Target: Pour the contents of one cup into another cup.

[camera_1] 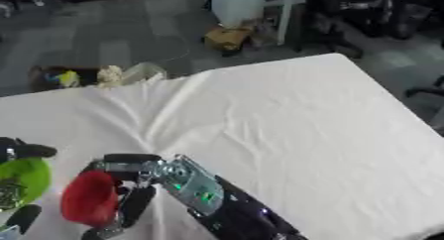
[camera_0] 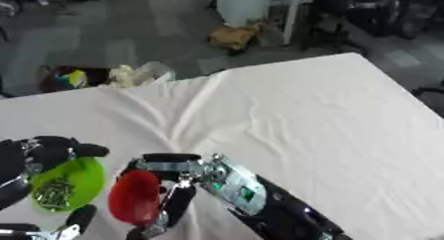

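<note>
Right hand (camera_0: 178,184): low in the view, fingers and thumb curled round the red cup (camera_0: 135,197), which is roughly upright with its mouth facing up.
Left hand (camera_0: 39,154): at the left edge, fingers wrapped around the green cup (camera_0: 83,172).
Green cup: just beside the red one, small metallic bits (camera_0: 54,193) lying inside.
Red cup: nothing visible inside.
Table (camera_0: 321,125): white cloth, wrinkled.
</note>
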Robot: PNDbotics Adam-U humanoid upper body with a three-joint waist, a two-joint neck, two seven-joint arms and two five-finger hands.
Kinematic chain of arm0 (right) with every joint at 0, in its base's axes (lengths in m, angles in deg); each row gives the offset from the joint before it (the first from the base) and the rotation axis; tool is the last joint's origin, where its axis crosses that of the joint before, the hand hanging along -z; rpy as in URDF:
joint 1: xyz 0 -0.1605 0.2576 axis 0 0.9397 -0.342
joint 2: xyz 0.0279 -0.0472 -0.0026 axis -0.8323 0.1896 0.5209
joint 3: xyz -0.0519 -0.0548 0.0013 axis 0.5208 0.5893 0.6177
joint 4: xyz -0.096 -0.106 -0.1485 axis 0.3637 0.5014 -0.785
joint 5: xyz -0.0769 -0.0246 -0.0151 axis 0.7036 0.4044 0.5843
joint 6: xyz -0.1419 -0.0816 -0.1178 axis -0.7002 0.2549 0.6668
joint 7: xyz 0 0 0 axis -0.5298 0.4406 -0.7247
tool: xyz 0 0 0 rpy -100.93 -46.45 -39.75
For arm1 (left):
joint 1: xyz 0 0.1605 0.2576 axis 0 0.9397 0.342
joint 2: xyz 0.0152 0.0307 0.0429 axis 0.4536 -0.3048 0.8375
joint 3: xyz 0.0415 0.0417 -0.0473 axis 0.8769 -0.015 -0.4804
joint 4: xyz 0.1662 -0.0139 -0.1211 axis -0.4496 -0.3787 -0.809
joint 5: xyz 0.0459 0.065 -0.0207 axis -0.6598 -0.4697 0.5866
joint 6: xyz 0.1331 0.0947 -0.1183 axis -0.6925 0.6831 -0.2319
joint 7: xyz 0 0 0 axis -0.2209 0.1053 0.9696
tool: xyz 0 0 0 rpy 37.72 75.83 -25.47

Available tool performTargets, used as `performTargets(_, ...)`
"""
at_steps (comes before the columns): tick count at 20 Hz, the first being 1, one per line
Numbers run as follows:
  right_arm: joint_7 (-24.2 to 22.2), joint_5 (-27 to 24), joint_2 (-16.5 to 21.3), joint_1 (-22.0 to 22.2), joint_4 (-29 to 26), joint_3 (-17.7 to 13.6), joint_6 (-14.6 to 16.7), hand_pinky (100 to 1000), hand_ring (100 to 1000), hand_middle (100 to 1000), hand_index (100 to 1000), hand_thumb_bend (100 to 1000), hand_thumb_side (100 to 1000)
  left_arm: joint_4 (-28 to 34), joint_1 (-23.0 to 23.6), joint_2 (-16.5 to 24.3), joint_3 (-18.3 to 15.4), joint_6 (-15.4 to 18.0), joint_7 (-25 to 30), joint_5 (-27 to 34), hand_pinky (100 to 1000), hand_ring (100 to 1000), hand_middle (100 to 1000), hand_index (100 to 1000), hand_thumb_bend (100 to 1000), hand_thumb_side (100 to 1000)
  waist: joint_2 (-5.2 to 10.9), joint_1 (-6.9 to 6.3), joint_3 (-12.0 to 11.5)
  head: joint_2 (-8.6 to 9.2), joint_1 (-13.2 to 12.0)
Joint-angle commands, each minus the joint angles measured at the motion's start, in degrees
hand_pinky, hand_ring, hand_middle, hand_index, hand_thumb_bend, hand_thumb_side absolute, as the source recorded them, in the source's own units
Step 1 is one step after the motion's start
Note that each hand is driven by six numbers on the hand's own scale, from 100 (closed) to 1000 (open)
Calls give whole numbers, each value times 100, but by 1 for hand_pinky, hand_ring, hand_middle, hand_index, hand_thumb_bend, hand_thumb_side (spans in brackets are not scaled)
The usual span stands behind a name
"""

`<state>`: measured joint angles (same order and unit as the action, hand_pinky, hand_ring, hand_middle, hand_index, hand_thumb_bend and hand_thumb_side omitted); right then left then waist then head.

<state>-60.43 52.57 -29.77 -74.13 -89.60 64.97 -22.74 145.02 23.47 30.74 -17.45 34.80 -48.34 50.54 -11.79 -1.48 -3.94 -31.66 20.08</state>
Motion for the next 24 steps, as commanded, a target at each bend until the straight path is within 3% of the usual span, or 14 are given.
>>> performTargets(1,-35,-39,-38,-69,-66,-1,16,413,100,100,421,100,100,100,-152,0,-29,-24,146,-228,131,635,564,893,100,245,94,-22,-18,-18,11)
performTargets(14,-57,-33,-25,-34,-56,-6,31,414,100,100,421,100,100,100,-380,-57,-67,137,1099,-990,100,531,436,876,100,230,111,-55,-82,-20,69)
performTargets(22,-56,-29,-19,-12,-49,-2,26,413,100,100,421,100,100,100,-537,-128,-35,368,1450,-1684,100,464,437,867,100,236,130,-60,-103,11,147)
performTargets(24,-57,-21,-16,-3,-40,1,28,413,100,100,421,100,100,100,-586,-149,-17,459,1571,-1875,100,445,441,864,144,244,134,-66,-105,12,165)
